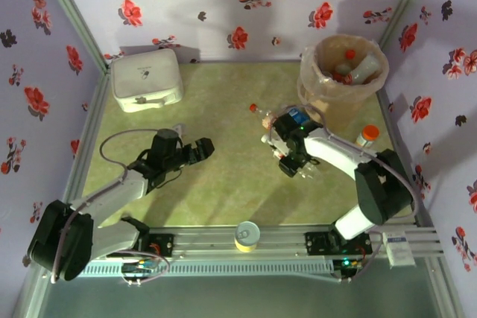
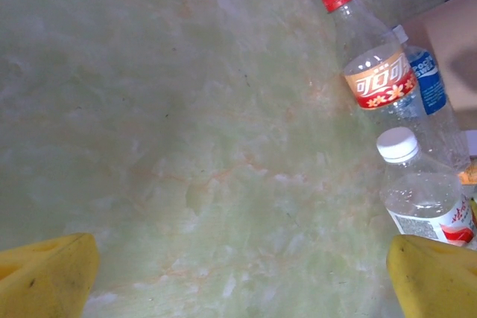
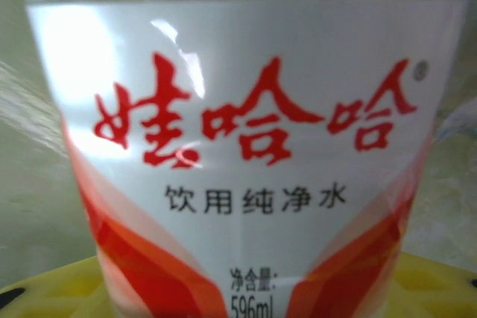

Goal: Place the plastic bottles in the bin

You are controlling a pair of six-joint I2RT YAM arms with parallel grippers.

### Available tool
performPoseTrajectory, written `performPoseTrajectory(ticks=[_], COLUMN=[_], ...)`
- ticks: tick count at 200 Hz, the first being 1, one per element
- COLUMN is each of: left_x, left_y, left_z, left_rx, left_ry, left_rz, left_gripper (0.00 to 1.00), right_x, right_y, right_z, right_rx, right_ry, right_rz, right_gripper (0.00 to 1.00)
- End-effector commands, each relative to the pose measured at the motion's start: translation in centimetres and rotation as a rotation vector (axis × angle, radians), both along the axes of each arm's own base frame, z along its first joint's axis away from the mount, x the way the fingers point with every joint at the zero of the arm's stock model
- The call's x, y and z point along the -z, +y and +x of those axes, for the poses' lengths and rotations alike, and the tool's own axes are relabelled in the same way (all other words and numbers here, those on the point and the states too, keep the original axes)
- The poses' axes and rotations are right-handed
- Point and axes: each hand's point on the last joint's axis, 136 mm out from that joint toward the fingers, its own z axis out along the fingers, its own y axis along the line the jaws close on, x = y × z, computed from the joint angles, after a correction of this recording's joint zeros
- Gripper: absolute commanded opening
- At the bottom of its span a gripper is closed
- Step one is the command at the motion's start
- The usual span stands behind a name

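Three plastic bottles lie close together mid-table: a red-capped one with a red label [image 2: 374,72], a blue-labelled one [image 2: 430,88] behind it, and a white-capped one [image 2: 419,184]. My left gripper [image 1: 201,150] is open, its yellow fingertips [image 2: 46,277] spread over bare table to the left of them. My right gripper [image 1: 288,160] is down among the bottles, jaws wide on either side of the white-and-red labelled bottle [image 3: 246,147], which sits very close to the camera. The beige bin [image 1: 344,72] at the back right holds several bottles.
A white rounded box [image 1: 147,80] stands at the back left. An orange-capped vial [image 1: 367,135] stands by the right edge, below the bin. A yellow-rimmed tin [image 1: 247,236] sits at the near edge between the arm bases. Floral walls close in three sides.
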Motion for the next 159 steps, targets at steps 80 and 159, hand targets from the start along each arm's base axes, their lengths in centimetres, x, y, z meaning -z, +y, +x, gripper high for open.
performPoseTrajectory(ticks=[80,159], left_x=[-7.6,-11.4], left_y=[-5.7,-11.1], left_z=[-0.3,-2.6], left_rx=[0.176,0.399], left_ry=[-0.296,-0.452], left_rz=[-0.322,-0.33], left_gripper=[1.0,1.0], right_x=[-15.1,-17.1], right_y=[11.9,12.4], right_z=[5.0,4.9], right_rx=[0.442,0.586], right_ry=[-0.262,-0.244], right_rz=[1.02,1.155], right_gripper=[0.54,0.52])
